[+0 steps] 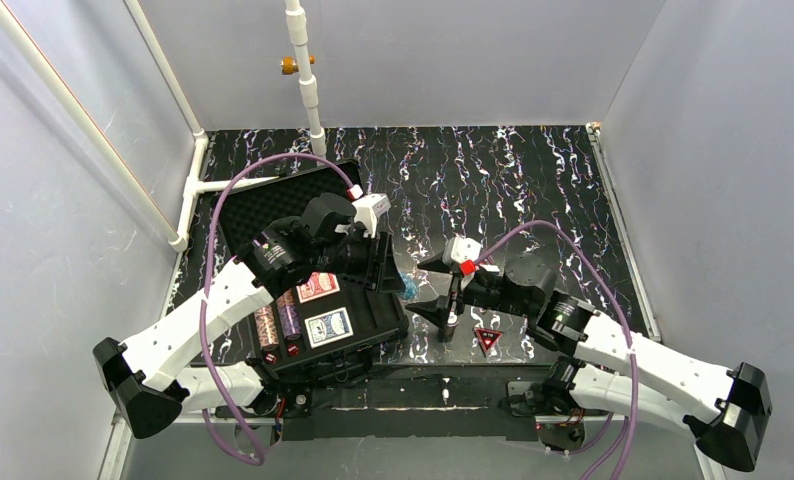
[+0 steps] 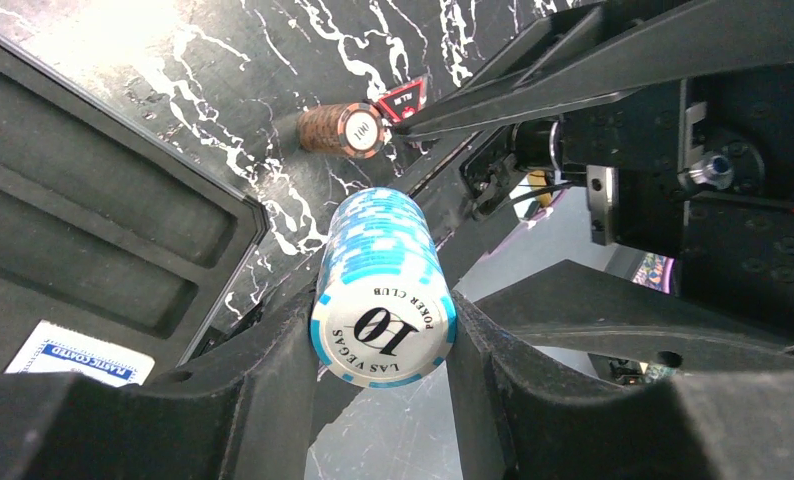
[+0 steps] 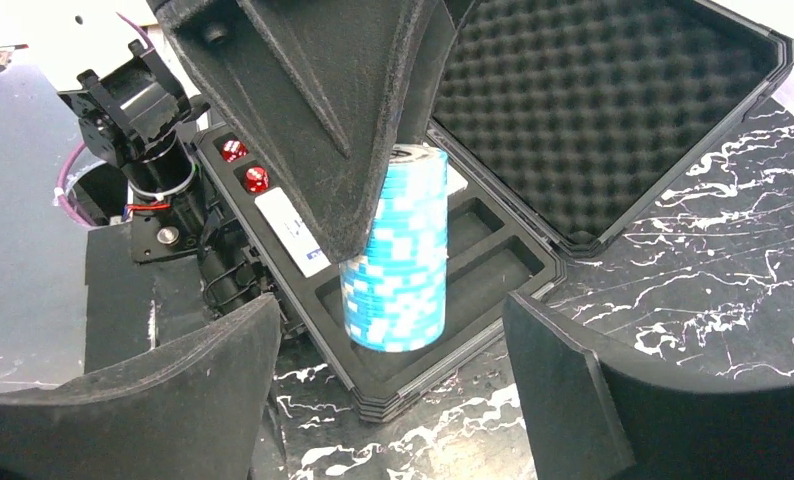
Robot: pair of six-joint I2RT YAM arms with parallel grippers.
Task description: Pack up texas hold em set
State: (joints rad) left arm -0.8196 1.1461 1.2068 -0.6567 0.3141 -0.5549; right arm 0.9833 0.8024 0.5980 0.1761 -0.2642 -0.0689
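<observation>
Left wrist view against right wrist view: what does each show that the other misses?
Only left wrist: a brown chip stack standing on the table beside the red triangle. Only right wrist: the case's foam-lined lid and two small red pieces. Both: the blue chip stack clamped in the left gripper, and the slotted case tray.

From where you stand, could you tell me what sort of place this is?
Probably a robot lab cell: plain walls box in a marbled black table, with white pipes and two mounted arms.

Glossy marbled tabletop (image 1: pixel 533 180), matt foam lid (image 3: pixel 613 110) — dimpled, smooth plastic chip stack (image 3: pixel 398 260)
</observation>
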